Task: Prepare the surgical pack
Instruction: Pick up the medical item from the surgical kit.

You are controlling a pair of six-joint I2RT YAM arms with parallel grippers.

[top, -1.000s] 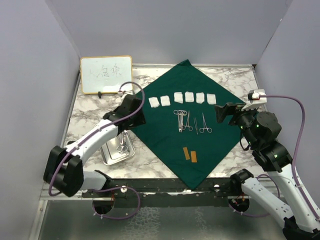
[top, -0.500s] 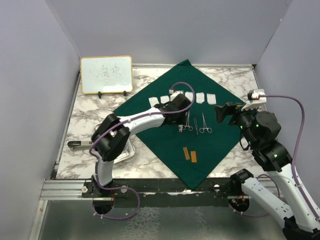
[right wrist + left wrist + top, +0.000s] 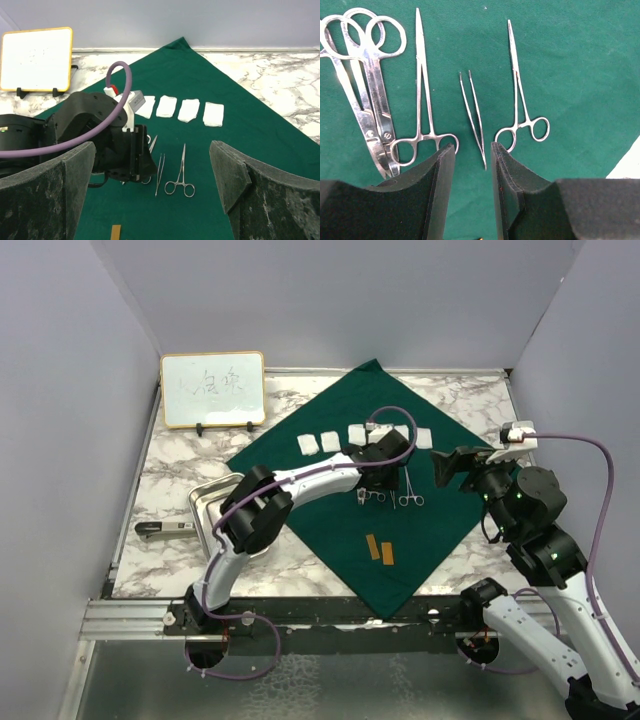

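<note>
On a marble worktop [image 3: 180,465], a dark green drape [image 3: 430,530] lies spread as a diamond, bearing a row of silver instruments: overlapping scissors [image 3: 365,90], a clamp [image 3: 421,90], tweezers [image 3: 474,115] and a second clamp [image 3: 520,105]. Beyond them runs a line of white gauze squares [image 3: 189,110], and two tan strips [image 3: 379,548] lie nearer the arms. The left gripper [image 3: 472,150] hangs low over the tweezers' joined end, its jaws partly apart and holding nothing. The right gripper [image 3: 152,147] hovers at the drape's right side, jaws spread wide and empty. A small steel tray [image 3: 203,505] sits on the marble left of the drape, and a wood-framed whiteboard [image 3: 213,389] stands at the far left corner.
</note>
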